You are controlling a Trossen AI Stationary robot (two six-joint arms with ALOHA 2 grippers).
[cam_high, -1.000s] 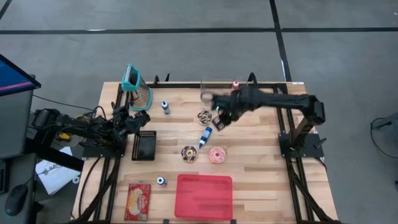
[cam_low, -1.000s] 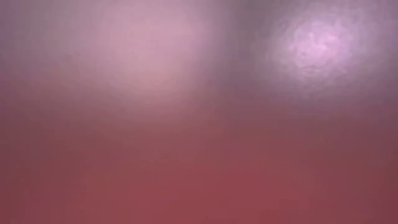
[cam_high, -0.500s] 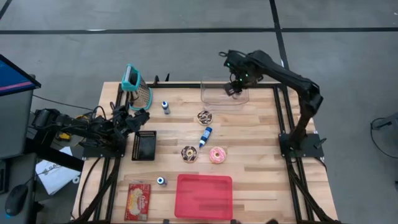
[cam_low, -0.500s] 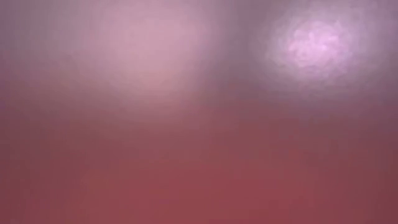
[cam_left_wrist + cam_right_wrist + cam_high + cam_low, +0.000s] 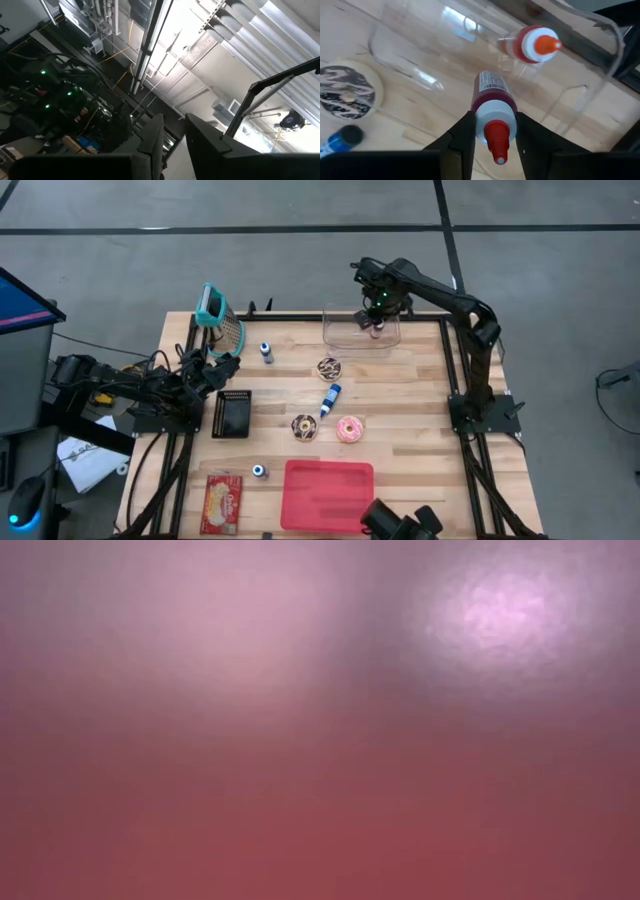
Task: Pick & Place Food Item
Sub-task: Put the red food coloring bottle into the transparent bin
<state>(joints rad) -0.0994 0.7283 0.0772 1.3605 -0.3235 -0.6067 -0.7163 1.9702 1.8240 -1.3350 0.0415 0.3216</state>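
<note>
My right gripper hangs over the clear container at the table's far edge, shut on a red squeeze bottle with a white collar and a red nozzle. A second red bottle, orange-capped, lies inside that container. My left gripper is parked at the table's left edge, pointing up at the ceiling, with a narrow gap between its fingers and nothing in it. The low view shows only a reddish blur. My right gripper pinches the red bottle at its white collar, just under the nozzle, one finger on each side. The fingers come from above, pointing down. The bottle hangs below them, nozzle end up toward the wrist and body down over the container's inside.
On the table lie a chocolate doughnut, a blue bottle, another chocolate doughnut, a pink doughnut and a red tray. A grater and a black basket stand left. A dark object shows at the near edge.
My right gripper has swung from the table's middle, near the blue bottle, toward the far edge and now stands over the clear container, carrying the red bottle with it. A dark object has come into view at the near edge.
</note>
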